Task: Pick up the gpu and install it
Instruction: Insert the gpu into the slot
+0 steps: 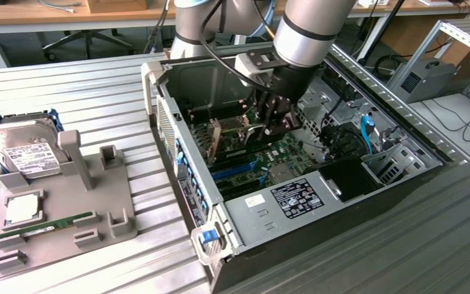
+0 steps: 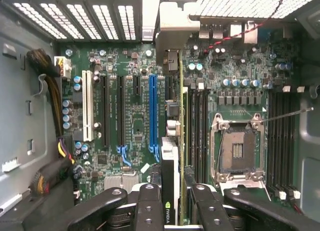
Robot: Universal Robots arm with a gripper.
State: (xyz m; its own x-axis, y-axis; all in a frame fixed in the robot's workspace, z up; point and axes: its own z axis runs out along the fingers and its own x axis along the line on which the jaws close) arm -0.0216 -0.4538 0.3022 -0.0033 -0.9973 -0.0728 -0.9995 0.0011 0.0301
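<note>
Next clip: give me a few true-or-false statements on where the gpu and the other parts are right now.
1. The fingers are closed on the gpu. True.
2. A hard drive stands in the grey holder beside the case. True.
3. The gpu lies in the grey holder. False: it is held on edge inside the case, over the motherboard.
4. A cooler covers the CPU socket. False: the socket is bare.
</note>
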